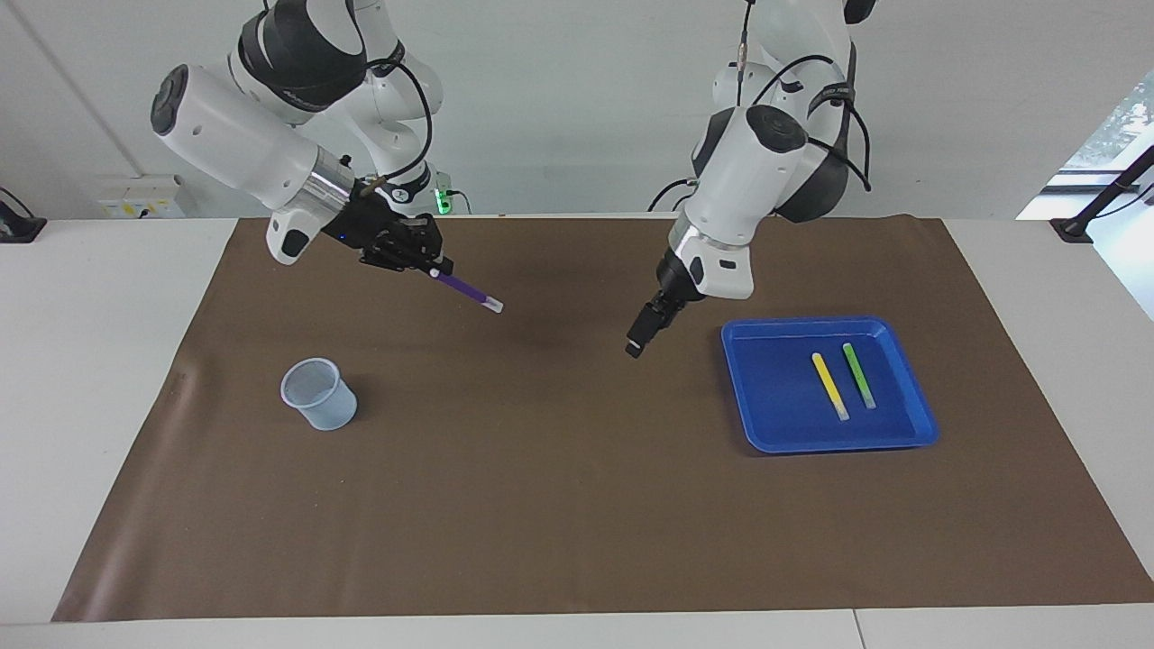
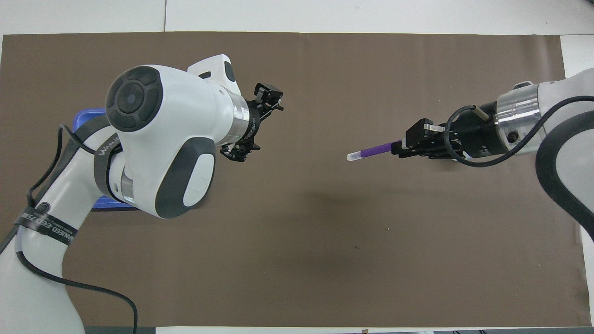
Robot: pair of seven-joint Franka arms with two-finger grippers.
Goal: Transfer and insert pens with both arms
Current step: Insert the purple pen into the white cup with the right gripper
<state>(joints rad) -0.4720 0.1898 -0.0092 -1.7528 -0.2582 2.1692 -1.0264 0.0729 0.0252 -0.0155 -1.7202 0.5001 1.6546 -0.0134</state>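
Your right tool (image 1: 431, 263) was clenched on the slim purple pen (image 1: 469, 291), long axis slanting downward, pale cap toward the left tool (image 1: 636, 346), which was open and empty, above the table's (image 1: 541, 505) brown mat.

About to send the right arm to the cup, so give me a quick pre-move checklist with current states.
1. Purple pen gripped by right gripper: ok.
2. Pen's pale end free, pointing away from the gripper: ok.
3. Cup upright, mouth open: ok.
4. Left gripper holding nothing, over the mat beside the tray: ok.
5. Yellow pen and green pen lying in the tray: ok.
6. Cup empty: cannot tell.
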